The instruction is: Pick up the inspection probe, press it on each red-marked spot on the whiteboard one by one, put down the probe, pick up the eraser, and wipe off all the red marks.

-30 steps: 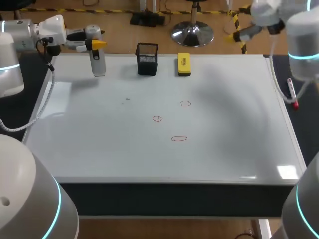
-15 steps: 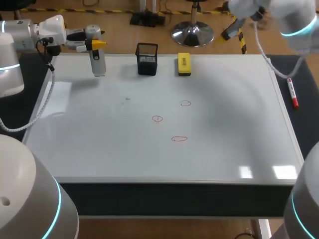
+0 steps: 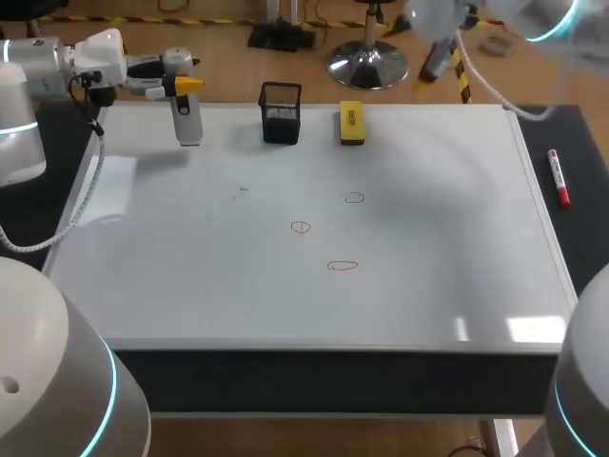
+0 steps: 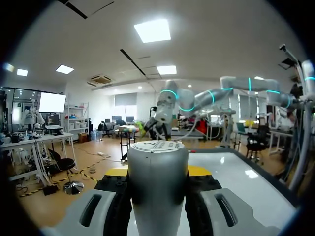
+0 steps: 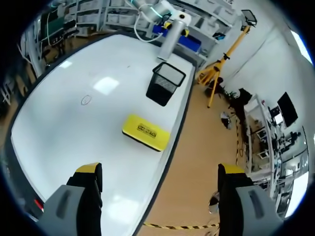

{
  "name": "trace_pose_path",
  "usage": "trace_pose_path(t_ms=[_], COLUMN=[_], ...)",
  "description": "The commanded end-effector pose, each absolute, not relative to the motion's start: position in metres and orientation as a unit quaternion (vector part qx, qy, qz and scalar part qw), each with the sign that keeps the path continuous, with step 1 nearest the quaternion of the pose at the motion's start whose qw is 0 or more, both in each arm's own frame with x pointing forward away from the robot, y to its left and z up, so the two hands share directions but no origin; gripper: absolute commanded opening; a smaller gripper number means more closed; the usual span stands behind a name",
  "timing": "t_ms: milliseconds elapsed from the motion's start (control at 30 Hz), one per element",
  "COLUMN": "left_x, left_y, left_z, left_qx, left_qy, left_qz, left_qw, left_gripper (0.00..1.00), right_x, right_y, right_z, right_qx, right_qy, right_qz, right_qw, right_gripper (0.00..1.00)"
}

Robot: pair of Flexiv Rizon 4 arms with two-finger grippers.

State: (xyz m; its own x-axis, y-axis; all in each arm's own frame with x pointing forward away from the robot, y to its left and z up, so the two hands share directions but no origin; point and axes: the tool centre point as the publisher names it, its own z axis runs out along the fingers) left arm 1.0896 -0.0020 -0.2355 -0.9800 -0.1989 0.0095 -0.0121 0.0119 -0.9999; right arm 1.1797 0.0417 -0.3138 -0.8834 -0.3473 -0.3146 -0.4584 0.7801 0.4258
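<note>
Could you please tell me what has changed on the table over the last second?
The right arm swung leftward beyond the whiteboard's far edge; the right gripper is open and empty. Nothing was gripped or released. The left gripper stayed shut on the probe; the eraser, red marks, black basket and marker did not move.

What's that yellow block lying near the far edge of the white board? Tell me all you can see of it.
The eraser is a low, oblong yellow block with a dark label on top. It lies flat on the whiteboard near its far edge, beside the black mesh cup but apart from it. Nothing else touches it.
</note>
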Motion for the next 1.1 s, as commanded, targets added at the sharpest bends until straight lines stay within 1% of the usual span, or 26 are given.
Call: trace_pose_path(t_ms=[33,300,533,833,1100], left_x=[1.090,1.090,1.090,1.090,1.090], left_y=[-0.002,-0.002,-0.002,-0.002,-0.002], left_z=[-0.235,-0.235,-0.235,-0.235,-0.235], left_qx=[-0.075,-0.075,-0.075,-0.075,-0.075], left_qy=[0.708,0.708,0.708,0.708,0.708], left_qz=[-0.699,-0.699,-0.699,-0.699,-0.699], left_qw=[0.067,0.067,0.067,0.067,0.067], left_gripper=[0.00,0.00,0.00,0.00,0.00], right_x=[1.179,1.176,1.178,1.180,1.174], right_y=[0.048,0.054,0.060,0.072,0.083], right_z=[-0.320,-0.332,-0.343,-0.350,-0.355], right_qx=[-0.459,-0.512,-0.551,-0.590,-0.611], right_qy=[0.877,0.850,0.826,0.801,0.789], right_qz=[-0.008,-0.071,-0.094,-0.096,-0.065], right_qw=[-0.143,-0.104,-0.071,-0.020,0.005], right_gripper=[1.00,1.00,1.00,1.00,1.00])
